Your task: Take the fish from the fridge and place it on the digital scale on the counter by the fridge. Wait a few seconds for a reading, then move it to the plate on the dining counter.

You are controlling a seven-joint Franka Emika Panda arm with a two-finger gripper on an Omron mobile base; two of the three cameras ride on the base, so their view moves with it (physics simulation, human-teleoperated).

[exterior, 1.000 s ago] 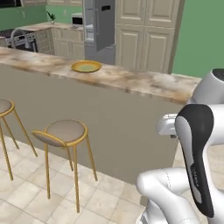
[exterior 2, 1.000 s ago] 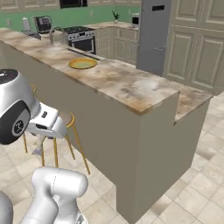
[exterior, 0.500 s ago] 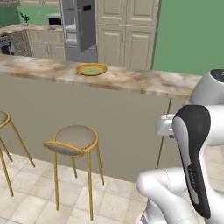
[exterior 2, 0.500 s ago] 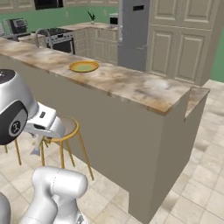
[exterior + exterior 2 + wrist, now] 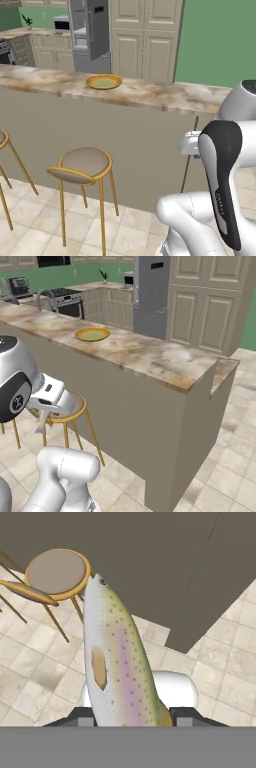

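In the hand view my gripper (image 5: 131,714) is shut on the fish (image 5: 117,662), a silvery speckled fish with a pink stripe that points away from the hand over the tiled floor. The hand hangs low in front of the dining counter (image 5: 150,95), below its top. On that top stands the golden-yellow plate (image 5: 103,81) (image 5: 92,334), well above and to the left of the hand. Behind the counter rises the grey fridge (image 5: 90,35) (image 5: 152,296). The digital scale is out of view.
A round stool (image 5: 82,162) (image 5: 70,406) with gold legs stands against the dining counter, close to the hand. Its seat (image 5: 56,571) lies just beyond the fish's head. Tan tall cupboards (image 5: 145,37) stand right of the fridge. Tiled floor lies open at the counter's right end (image 5: 220,456).
The whole scene has slid across both base views, so the base has moved along the dining counter; plate and fridge look nearer. The grip on the fish is unchanged.
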